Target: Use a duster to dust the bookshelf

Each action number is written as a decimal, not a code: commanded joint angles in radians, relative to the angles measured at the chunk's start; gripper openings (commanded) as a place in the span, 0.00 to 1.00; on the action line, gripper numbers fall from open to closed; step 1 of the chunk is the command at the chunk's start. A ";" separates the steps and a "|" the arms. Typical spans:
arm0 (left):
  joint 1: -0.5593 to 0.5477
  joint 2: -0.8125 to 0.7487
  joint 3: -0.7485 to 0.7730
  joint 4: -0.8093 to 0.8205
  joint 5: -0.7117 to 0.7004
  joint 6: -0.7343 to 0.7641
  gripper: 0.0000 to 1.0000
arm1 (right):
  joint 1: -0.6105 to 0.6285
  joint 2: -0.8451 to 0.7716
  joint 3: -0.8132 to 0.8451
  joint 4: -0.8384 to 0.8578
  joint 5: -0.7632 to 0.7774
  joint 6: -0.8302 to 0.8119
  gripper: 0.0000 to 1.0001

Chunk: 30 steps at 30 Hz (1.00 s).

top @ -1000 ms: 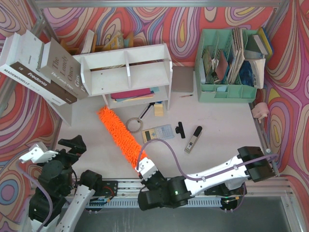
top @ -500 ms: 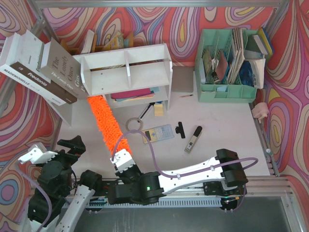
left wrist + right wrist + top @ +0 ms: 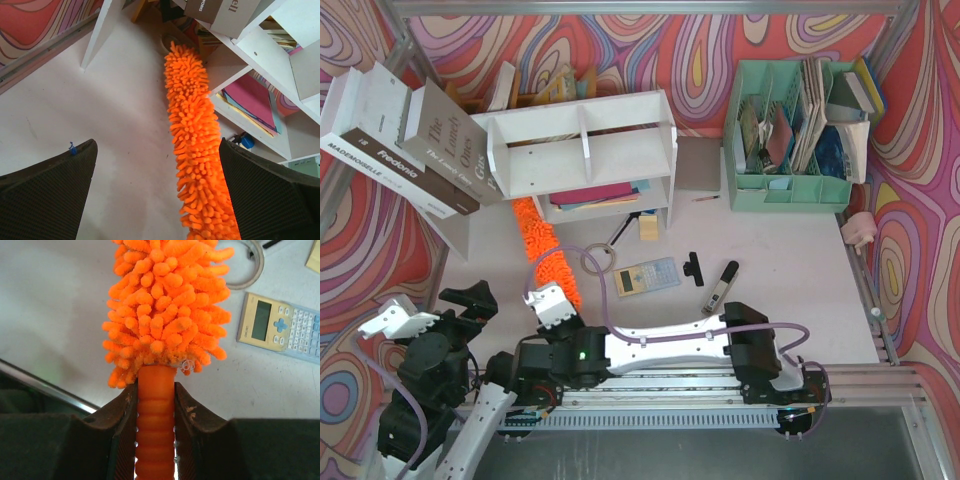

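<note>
The duster (image 3: 165, 315) is gripped by its handle in the clenched right gripper (image 3: 155, 396). It is stretched toward 11 o'clock, its tip at the bookshelf's (image 3: 582, 140) left end. The left gripper (image 3: 157, 145) is held released and empty at 7 o'clock.

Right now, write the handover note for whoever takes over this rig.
Left pincer: open, empty, high at the near left, not touching the duster.
Right pincer: shut on the duster's orange handle, its arm reaching across to the left.
Duster: the fluffy head slants low over the table, far tip at the lower left corner of the white bookshelf; contact cannot be confirmed.
Done: duster gripped and brought to the shelf.
Left: sweep the top, both tiers and the dividers; nothing shows which surfaces are already wiped. Mind the calculator near the head.
</note>
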 commanded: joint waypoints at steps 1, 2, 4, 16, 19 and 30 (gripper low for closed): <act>-0.005 -0.015 0.007 -0.007 0.004 0.005 0.99 | -0.030 0.031 0.004 -0.062 -0.052 0.034 0.00; -0.005 -0.014 0.008 -0.009 0.005 0.005 0.98 | -0.035 0.037 0.005 -0.066 -0.060 0.035 0.00; -0.005 -0.015 0.008 -0.009 0.004 0.005 0.99 | -0.043 0.043 0.007 -0.068 -0.072 0.037 0.00; -0.005 -0.015 0.005 -0.004 0.003 0.007 0.98 | -0.032 -0.143 -0.038 0.070 0.101 -0.022 0.00; -0.005 -0.014 0.004 -0.003 0.002 0.009 0.98 | -0.032 -0.155 -0.074 0.085 0.080 -0.033 0.00; -0.005 -0.015 0.002 0.000 -0.002 0.009 0.99 | -0.047 -0.037 -0.151 -0.006 -0.122 0.030 0.00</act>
